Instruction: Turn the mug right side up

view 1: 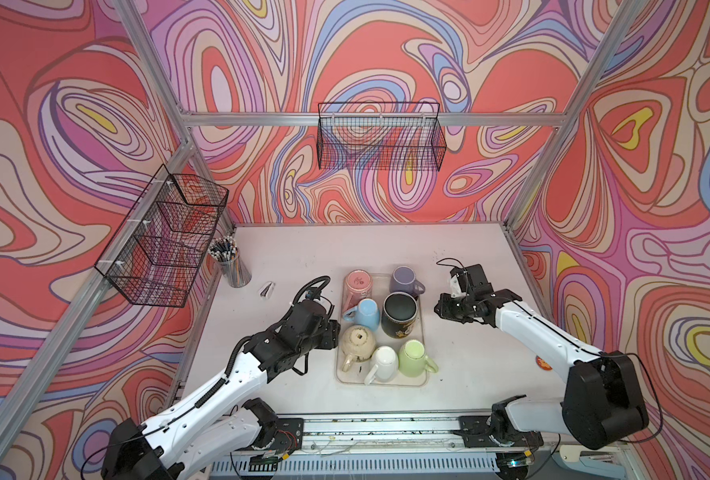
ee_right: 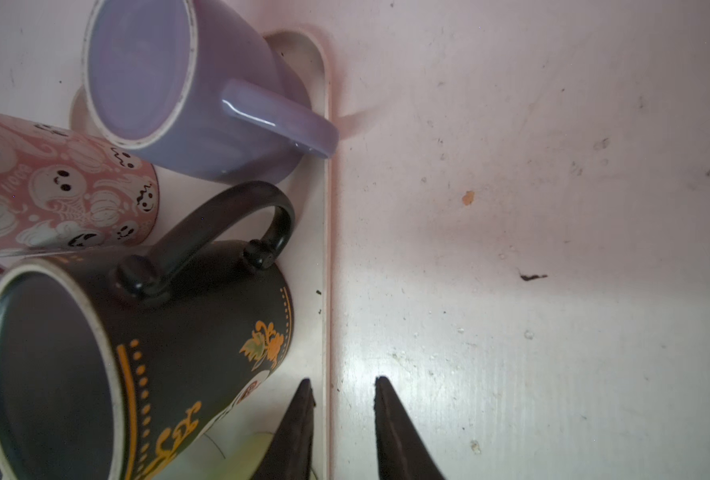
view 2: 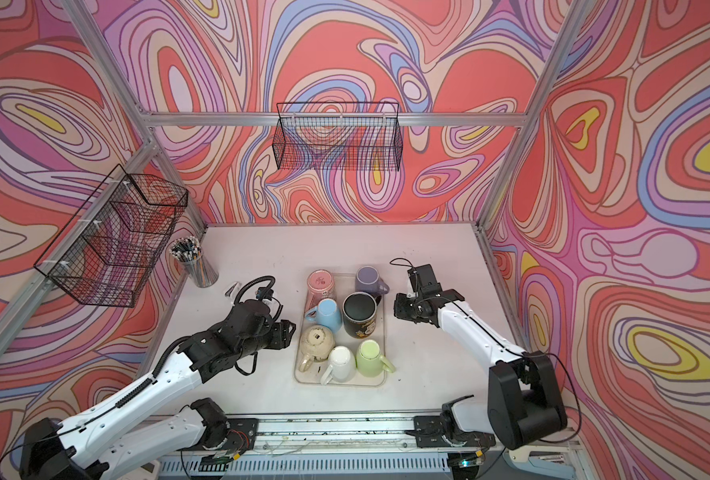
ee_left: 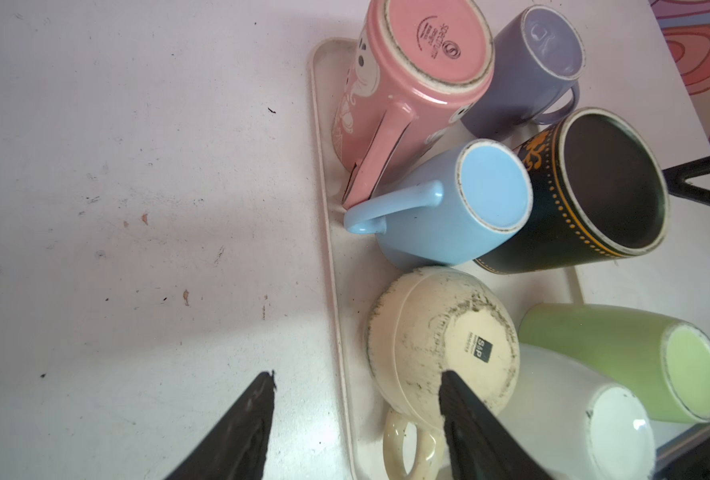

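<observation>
A cream tray in the middle of the table holds several mugs. The black mug with orange trim stands mouth down, its dark base showing in the left wrist view. The pink, purple, blue, cream, white and green mugs show their bases. My left gripper hovers at the tray's left edge beside the cream mug, open and empty. My right gripper is just right of the black mug, open by a narrow gap, holding nothing.
A cup of pencils and a small white object sit at the back left of the table. Wire baskets hang on the left wall and back wall. An orange sticker lies near the right arm.
</observation>
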